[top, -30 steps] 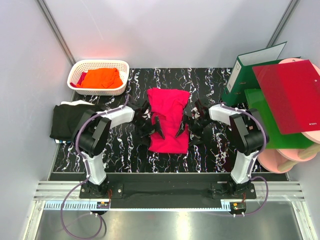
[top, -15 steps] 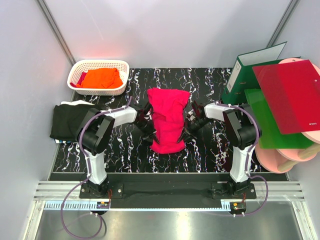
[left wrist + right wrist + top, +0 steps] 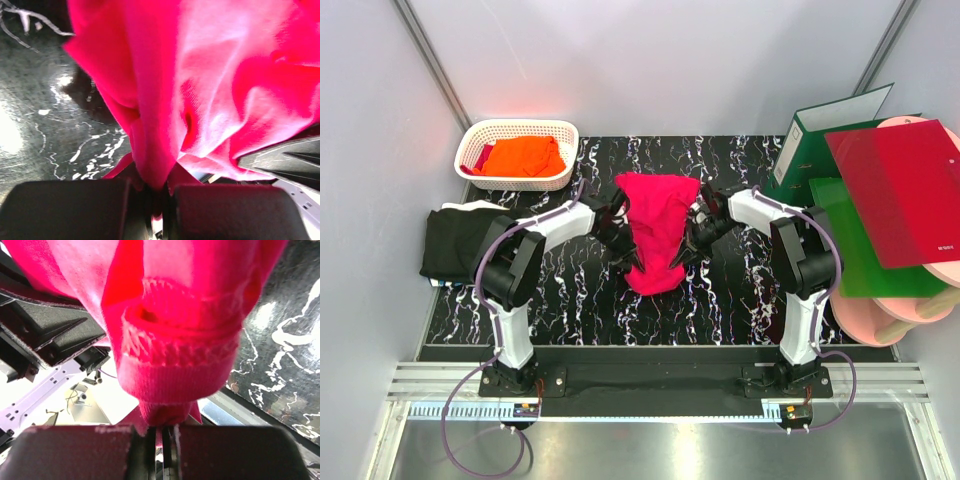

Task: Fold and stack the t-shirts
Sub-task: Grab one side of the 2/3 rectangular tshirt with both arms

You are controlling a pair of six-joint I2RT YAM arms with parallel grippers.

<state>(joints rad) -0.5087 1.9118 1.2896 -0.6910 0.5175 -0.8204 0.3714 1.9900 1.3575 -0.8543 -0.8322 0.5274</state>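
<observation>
A crimson-pink t-shirt [image 3: 655, 225] hangs bunched over the middle of the black marbled table [image 3: 570, 290]. My left gripper [image 3: 632, 258] is shut on its left edge, and my right gripper [image 3: 682, 255] is shut on its right edge. In the left wrist view the pink cloth [image 3: 200, 90] runs down into the closed jaws. The right wrist view shows a ribbed hem of the same shirt [image 3: 175, 385] pinched between the jaws. An orange t-shirt [image 3: 520, 155] lies in the white basket [image 3: 516, 181]. A black t-shirt [image 3: 455, 240] lies flat at the table's left edge.
A green binder [image 3: 820, 130] stands at the back right. Beside it a glossy red folder [image 3: 905, 195] lies over a green one [image 3: 870, 255] and pink discs [image 3: 890, 320]. Grey walls close in the sides and back.
Both grippers went from open to shut on the pink shirt's side edges and lifted them inward and toward the back. The shirt's near part has gathered up off the table.
</observation>
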